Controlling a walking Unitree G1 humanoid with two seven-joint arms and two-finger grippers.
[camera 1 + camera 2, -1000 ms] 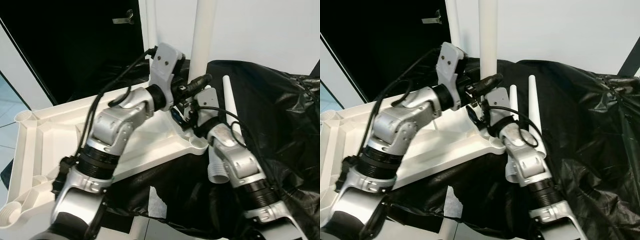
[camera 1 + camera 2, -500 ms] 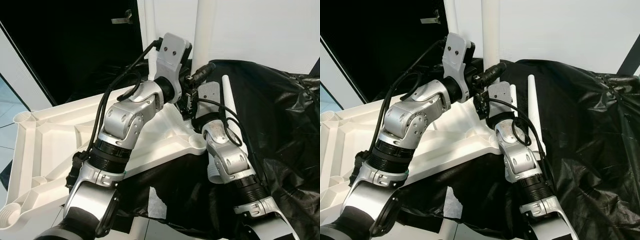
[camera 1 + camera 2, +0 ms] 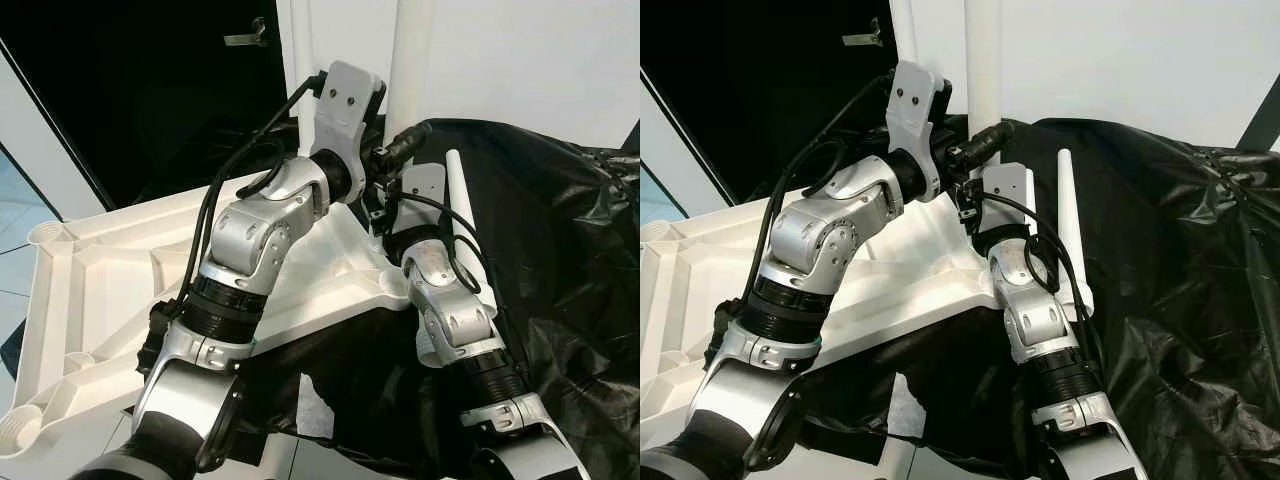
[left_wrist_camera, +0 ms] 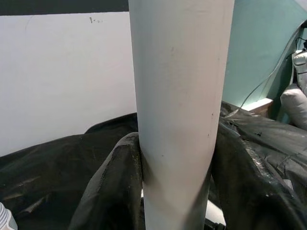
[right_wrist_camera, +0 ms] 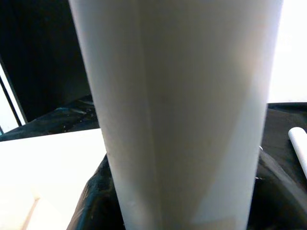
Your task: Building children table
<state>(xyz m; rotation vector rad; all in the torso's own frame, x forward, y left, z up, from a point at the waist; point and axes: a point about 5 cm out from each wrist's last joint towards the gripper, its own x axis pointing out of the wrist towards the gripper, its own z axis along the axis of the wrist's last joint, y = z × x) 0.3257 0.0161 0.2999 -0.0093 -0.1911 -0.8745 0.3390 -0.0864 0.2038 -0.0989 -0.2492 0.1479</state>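
A white plastic table top (image 3: 100, 280) lies upside down on a black sheet. At its near right corner a white table leg (image 3: 410, 60) stands upright. My left gripper (image 3: 400, 148) reaches in from the left and is shut on this leg. Its black fingers (image 4: 110, 191) press on both sides of the leg (image 4: 177, 96) in the left wrist view. My right gripper (image 3: 385, 205) grips the same leg just below. Its dark fingers (image 5: 96, 201) hug the leg (image 5: 182, 105) in the right wrist view. The leg's foot in the corner socket is hidden behind the grippers.
A loose white leg (image 3: 462, 200) lies on the crumpled black sheet (image 3: 560, 250), right of my right arm. Another upright leg (image 3: 303, 70) stands at the table top's far corner. A dark doorway (image 3: 150, 90) is behind on the left and a white wall (image 3: 520, 60) behind on the right.
Over the last second both arms have risen and the grippers sit higher on the upright leg. In the last half second hardly anything has moved.
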